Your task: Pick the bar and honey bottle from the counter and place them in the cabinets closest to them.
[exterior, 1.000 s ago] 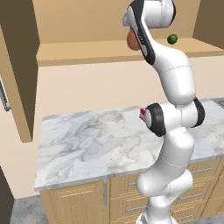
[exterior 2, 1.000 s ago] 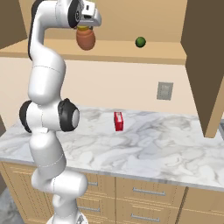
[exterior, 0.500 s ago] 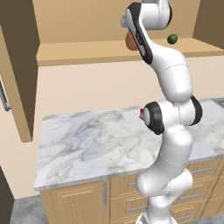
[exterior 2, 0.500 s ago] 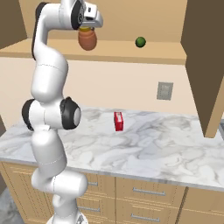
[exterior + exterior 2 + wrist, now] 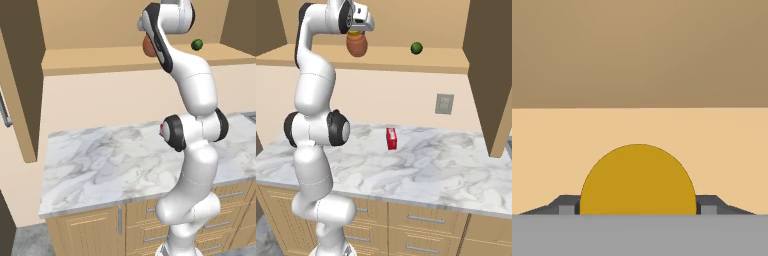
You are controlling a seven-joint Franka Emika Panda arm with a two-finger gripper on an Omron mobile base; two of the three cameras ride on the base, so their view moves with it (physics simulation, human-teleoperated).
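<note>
My gripper (image 5: 356,35) is shut on the honey bottle (image 5: 357,46), an orange-brown squat bottle. It hangs just above the front part of the open cabinets' shelf floor (image 5: 391,58). From the left base view only the bottle's side (image 5: 147,48) peeks out behind the forearm. In the hand view the yellow cap (image 5: 638,180) sits between the dark fingertips (image 5: 568,206), with the shelf floor and the cabinet's back wall beyond. The bar is the red box on the counter. The marble counter (image 5: 431,170) lies far below the hand.
A small green ball (image 5: 416,48) rests on the shelf to the right of the bottle. The red box (image 5: 391,138) stands upright on the counter. Open cabinet doors hang at the left (image 5: 20,90) and at the right (image 5: 496,75). A wall outlet (image 5: 444,104) sits above the counter.
The arm has shifted slightly, carrying the bottle a little to the right in the right base view. The grip holds.
</note>
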